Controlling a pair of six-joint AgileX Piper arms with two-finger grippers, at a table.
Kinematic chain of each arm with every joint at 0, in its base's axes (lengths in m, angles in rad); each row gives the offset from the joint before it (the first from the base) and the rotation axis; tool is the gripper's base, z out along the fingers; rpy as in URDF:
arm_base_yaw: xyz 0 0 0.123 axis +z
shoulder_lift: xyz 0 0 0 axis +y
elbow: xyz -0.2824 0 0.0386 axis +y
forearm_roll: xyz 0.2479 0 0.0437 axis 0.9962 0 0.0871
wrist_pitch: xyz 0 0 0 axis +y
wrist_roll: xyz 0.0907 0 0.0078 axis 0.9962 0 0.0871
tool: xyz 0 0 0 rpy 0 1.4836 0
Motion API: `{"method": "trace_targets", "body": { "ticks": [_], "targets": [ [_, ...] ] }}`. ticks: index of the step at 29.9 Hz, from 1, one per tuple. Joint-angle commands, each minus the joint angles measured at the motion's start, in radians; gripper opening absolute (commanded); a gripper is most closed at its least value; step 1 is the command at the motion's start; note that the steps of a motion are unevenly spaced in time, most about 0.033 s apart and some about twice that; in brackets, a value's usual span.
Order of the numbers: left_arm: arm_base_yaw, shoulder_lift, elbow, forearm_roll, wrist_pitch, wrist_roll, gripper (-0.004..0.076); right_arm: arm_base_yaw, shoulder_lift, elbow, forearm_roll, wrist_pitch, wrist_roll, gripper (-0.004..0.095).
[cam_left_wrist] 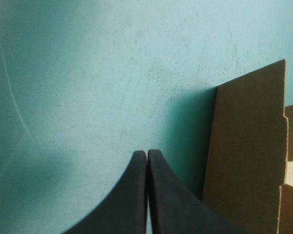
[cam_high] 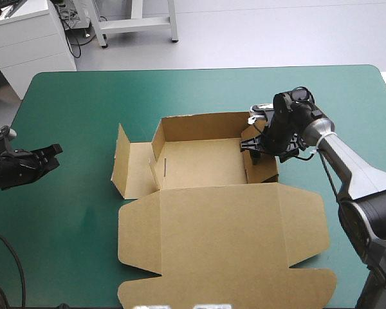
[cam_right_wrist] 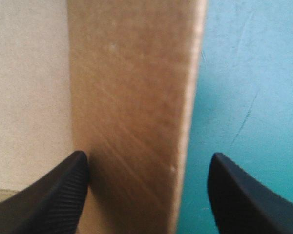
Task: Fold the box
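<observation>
The brown box point(cam_high: 206, 168) lies mid-way across the teal-green cover point(cam_high: 71, 219), an open tray (lid point(cam_high: 225, 244) flat at its near side). The right gripper point(cam_right_wrist: 146, 163) straddles its right wall point(cam_right_wrist: 132, 97), fingers spread. The left gripper point(cam_left_wrist: 146, 152), pressed together, is beside its left flap point(cam_left_wrist: 246, 156).

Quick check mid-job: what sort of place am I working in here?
Likely a lab or workshop: a table with a teal-green cover, a half-folded brown box on it, white drawers beyond its far edge.

Brown box point(cam_high: 212, 206), walls raised, lid flat
</observation>
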Motion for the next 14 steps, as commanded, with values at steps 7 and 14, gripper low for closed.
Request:
{"method": "trace_targets", "body": {
  "ticks": [7,14],
  "targets": [
    [-0.007,-0.029,-0.026,-0.04,-0.026,0.006,-0.0032,0.002,-0.024,-0.034,0.006,0.006,-0.012,-0.0015],
    [-0.007,-0.029,-0.026,-0.038,-0.027,0.006,-0.0032,0.002,-0.07,-0.139,0.002,0.054,-0.044,-0.0013]
  ]
}}
